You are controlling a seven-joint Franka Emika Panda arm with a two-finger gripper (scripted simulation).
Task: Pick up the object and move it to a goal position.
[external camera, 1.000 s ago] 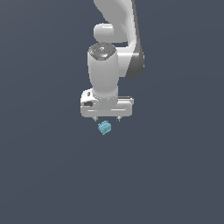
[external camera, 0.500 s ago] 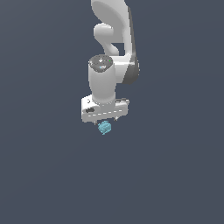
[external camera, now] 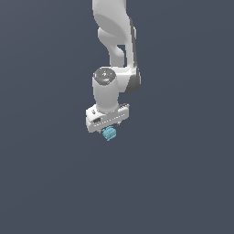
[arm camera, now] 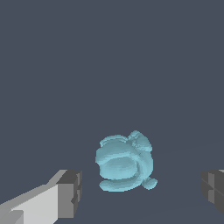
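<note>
Wrist view: claw (arm camera: pixel 140 192) wide, clear of object (arm camera: pixel 124 162).

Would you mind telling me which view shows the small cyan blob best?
The wrist view: the blob fills the frame centre, lumpy facets clear, between the open fingers. The exterior view shows only a tiny cyan speck under the hand.

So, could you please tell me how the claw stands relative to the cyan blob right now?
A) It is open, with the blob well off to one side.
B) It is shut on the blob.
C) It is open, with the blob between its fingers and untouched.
C: in the wrist view the blob sits between the fingers of the claw, with clear gaps on both sides.
</note>
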